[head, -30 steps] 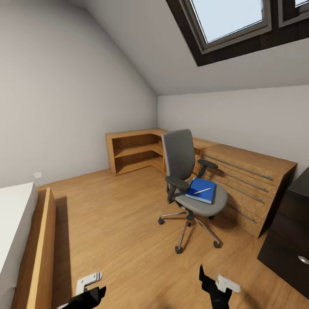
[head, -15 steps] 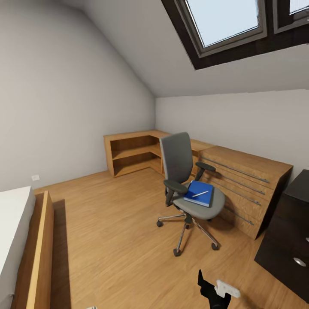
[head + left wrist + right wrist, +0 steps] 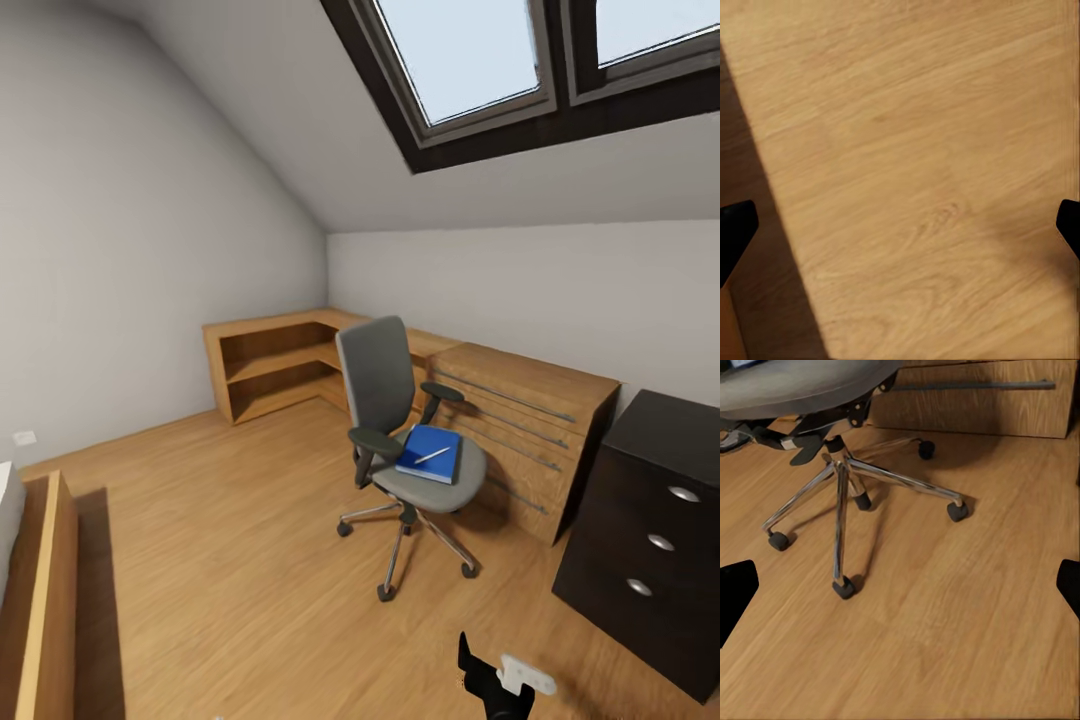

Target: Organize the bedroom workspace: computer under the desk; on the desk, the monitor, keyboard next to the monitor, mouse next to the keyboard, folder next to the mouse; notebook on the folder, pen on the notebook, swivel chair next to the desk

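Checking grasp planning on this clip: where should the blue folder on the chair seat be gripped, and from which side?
Probably the folder's front edge near the seat's open front, approached from the robot's side. The swivel chair's backrest and armrests block the other sides, and the pen on top would have to come off first.

left hand (image 3: 900,229): fingers spread wide, empty | right hand (image 3: 900,585): fingers spread wide, empty

Wood floor (image 3: 230,540) carries everything. Swivel chair (image 3: 400,440) stands on it mid-room on its five casters, seat holding the blue folder (image 3: 430,453) with the pen (image 3: 432,455) on top. Also on the floor: corner shelf (image 3: 270,365), wooden drawer chest (image 3: 520,420) just behind the chair, black drawer unit (image 3: 650,530), wooden bed frame (image 3: 40,600).
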Robot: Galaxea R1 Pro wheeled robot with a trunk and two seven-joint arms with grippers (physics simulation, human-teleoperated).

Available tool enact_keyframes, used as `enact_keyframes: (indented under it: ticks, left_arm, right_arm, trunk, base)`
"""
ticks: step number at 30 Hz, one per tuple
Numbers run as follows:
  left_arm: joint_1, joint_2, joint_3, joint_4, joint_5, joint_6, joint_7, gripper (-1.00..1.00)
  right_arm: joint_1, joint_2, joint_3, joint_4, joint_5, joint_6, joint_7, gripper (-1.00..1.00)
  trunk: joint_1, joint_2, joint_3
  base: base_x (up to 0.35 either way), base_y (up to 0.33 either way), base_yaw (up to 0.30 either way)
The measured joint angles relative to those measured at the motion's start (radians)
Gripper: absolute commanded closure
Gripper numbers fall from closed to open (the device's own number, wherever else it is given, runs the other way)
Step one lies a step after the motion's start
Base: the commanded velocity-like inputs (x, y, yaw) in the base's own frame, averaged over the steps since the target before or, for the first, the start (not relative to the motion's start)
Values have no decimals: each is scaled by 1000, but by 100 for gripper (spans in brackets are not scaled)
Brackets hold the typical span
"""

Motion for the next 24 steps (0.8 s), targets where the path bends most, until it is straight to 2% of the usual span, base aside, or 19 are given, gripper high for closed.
enact_keyframes:
  ticks: [7,20,24]
  left_arm:
    - [0,0,-1,5,1,2,-1,-100]
    - [0,0,-3,10,1,2,-2,-100]
    - [0,0,-1,10,2,2,-1,-100]
  right_arm:
    - [0,0,0,0,0,8,1,-100]
    - [0,0,0,-1,0,24,1,-100]
    - [0,0,0,-1,1,34,1,-100]
  trunk:
    - [-27,49,23]
    - [-76,140,64]
    - [-92,168,77]
  base:
    - [-61,-24,-260]
    - [-262,-161,-272]
    - [-122,-97,-277]
